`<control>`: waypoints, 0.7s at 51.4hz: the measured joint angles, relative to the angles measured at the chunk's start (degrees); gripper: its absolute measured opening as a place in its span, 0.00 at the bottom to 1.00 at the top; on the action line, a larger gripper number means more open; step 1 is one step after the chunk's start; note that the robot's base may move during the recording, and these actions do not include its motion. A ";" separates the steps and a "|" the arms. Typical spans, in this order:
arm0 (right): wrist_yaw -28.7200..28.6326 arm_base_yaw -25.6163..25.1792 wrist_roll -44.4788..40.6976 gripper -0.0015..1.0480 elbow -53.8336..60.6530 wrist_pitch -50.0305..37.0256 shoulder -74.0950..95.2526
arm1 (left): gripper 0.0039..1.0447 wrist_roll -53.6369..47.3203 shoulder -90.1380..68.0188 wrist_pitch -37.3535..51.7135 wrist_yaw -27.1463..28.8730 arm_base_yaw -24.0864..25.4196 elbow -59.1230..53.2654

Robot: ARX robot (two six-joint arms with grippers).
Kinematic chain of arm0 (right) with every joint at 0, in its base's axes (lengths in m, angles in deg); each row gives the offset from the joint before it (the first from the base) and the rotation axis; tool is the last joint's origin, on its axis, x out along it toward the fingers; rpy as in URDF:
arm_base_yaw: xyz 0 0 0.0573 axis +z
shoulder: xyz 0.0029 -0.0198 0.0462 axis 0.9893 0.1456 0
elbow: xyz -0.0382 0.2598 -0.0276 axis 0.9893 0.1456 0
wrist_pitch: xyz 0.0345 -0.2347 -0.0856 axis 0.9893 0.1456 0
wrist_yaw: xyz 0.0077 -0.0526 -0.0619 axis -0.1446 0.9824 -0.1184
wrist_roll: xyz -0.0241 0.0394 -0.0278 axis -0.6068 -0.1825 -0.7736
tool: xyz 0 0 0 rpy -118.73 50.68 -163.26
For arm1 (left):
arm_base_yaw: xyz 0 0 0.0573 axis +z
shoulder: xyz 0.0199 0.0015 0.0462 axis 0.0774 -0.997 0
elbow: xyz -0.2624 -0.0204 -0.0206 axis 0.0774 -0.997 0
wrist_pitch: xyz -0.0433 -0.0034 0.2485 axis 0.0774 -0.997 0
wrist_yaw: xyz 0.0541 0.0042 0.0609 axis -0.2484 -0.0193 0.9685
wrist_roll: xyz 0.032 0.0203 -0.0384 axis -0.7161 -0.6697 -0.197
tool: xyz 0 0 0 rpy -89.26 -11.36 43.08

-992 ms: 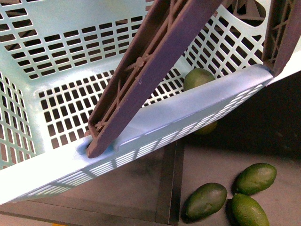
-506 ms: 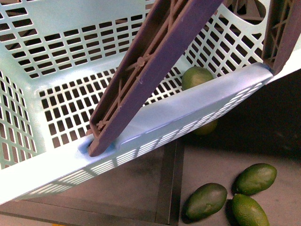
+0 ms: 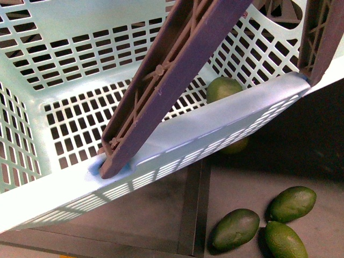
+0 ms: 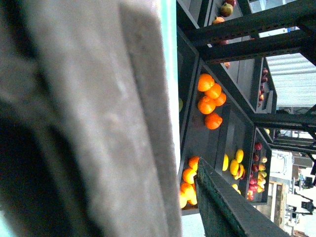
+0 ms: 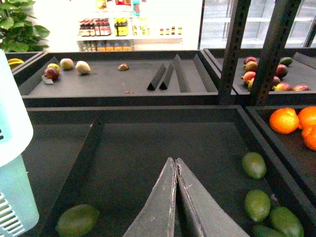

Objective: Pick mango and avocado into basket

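The aqua basket (image 3: 64,32) fills the front view, tilted, with its brown-grey handle (image 3: 161,86) slanting across it. Its corner also shows in the right wrist view (image 5: 12,148). My left gripper (image 4: 187,217) is shut on the basket; blurred grey plastic fills the left half of that view. One avocado (image 3: 223,88) shows over the basket's near rim; I cannot tell if it lies inside. Three avocados (image 3: 235,228) lie on the dark shelf below. My right gripper (image 5: 176,160) is shut and empty above that shelf, between one avocado (image 5: 77,219) and several others (image 5: 254,165). Yellow elongated fruits, perhaps mangoes (image 4: 234,165), lie in a far bin.
Dark shelf bins with raised dividers (image 5: 84,163) and black uprights (image 5: 232,49) surround the work area. Round oranges (image 5: 284,120) fill the bin to the right and show in the left wrist view (image 4: 210,98). Mixed red and green fruit (image 5: 249,69) lies on the rear shelf.
The basket has swayed very slightly to the left. Nothing else has visibly moved.
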 joint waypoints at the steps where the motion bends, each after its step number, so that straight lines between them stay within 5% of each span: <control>1: 0.00 0.00 0.00 0.02 0.00 0.28 -0.26 | 0.27 0.00 0.00 0.00 -0.02 0.00 0.00; 12: 0.13 0.00 0.00 0.02 -0.02 9.94 -8.09 | 0.27 -0.02 0.00 0.00 -0.07 0.00 0.00; 24: 0.07 0.00 0.00 0.02 -0.02 11.32 -10.97 | 0.27 -0.07 0.00 0.00 -0.02 0.00 0.00; 36: 0.09 0.00 0.00 0.43 -0.02 11.37 -11.04 | 0.27 -0.04 -0.02 0.00 0.00 0.00 0.00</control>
